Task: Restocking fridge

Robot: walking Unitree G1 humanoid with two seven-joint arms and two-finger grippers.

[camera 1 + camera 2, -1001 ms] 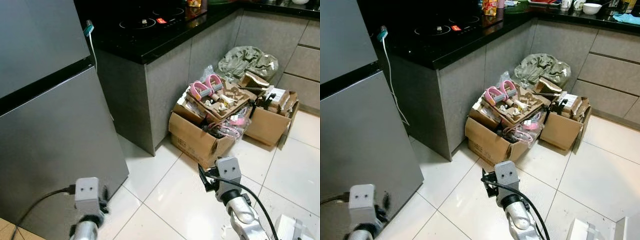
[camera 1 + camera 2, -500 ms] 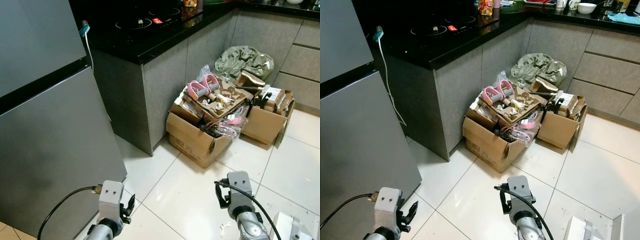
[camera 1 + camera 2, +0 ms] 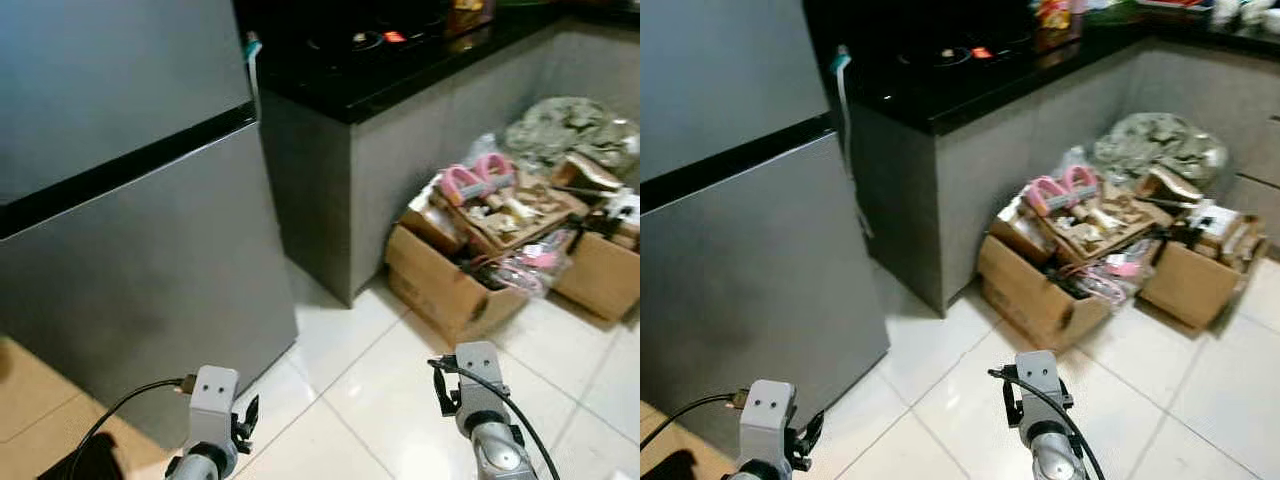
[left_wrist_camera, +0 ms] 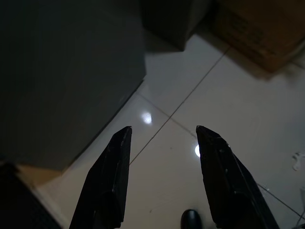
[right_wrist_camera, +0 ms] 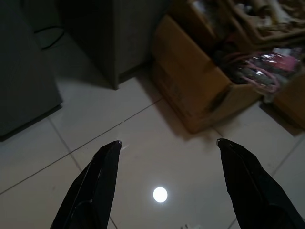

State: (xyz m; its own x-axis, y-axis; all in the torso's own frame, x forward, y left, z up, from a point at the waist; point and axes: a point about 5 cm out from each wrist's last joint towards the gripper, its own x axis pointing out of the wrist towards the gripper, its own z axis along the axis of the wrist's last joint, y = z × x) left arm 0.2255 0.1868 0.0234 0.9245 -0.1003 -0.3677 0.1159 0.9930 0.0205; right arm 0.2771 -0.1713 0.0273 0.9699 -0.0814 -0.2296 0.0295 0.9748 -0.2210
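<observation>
A tall grey fridge [image 3: 130, 200] is seen in the left half of the frame, both doors closed, with a dark seam running between the upper and lower door. To its right a black countertop [image 3: 390, 70] with a cooktop is set on grey cabinets, and a white cable [image 3: 845, 120] is hung down at the corner beside the fridge. In the right of the frame, open cardboard boxes [image 3: 470, 270] stuffed with clutter — pink items among it — are stood on the white tiled floor [image 3: 940, 400] against the cabinets, with a greenish bag [image 3: 1155, 150] behind them.

The left gripper [image 4: 162, 138] is held low over the tiles just in front of the fridge's lower corner; its fingers are spread apart and nothing is held. The right gripper [image 5: 167, 148] is held over bare tiles near the closest box — fingers wide apart, nothing between them.
</observation>
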